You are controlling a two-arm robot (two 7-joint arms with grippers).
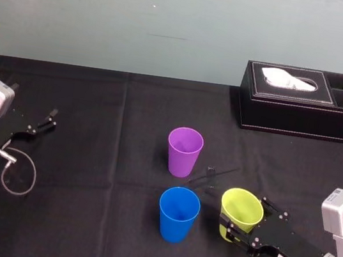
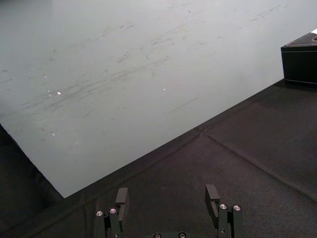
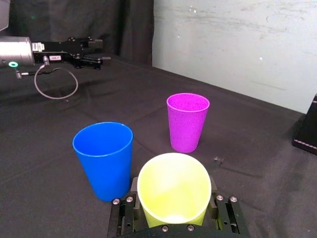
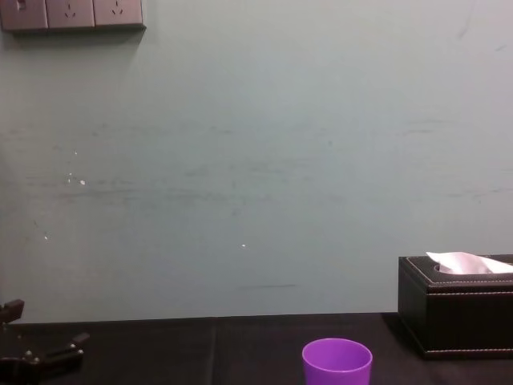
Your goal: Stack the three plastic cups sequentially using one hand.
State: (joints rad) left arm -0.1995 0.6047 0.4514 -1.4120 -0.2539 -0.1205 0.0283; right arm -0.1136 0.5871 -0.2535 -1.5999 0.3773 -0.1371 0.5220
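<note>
Head view: the right gripper (image 1: 247, 220) clamps the yellow-green cup (image 1: 242, 207) by its sides, likely for lifting, near the blue cup (image 1: 178, 215); the purple cup (image 1: 183, 151) stands behind. Left wrist view: the left gripper (image 2: 167, 197) idles, fingers spread. Right wrist view: the held cup's long axis leans slightly (mouth up, toward the wrist).

Tabletop (image 1: 89, 161): black cloth cover, matt, creased along fold lines.
Purple cup (image 1: 183, 151), blue cup (image 1: 178, 214), yellow-green cup (image 1: 240, 210): smooth plastic with a soft sheen; the purple one is faintly speckled.
Right claw (image 1: 241, 218), left claw (image 1: 49, 118): black matt metal, bright screw heads.
Tissue box (image 1: 301, 103), tabletop's far right corner: black leather-look, pale stitching, white paper tissue.
Wall (image 1: 174, 25): pale matt paint, scuffed.
</note>
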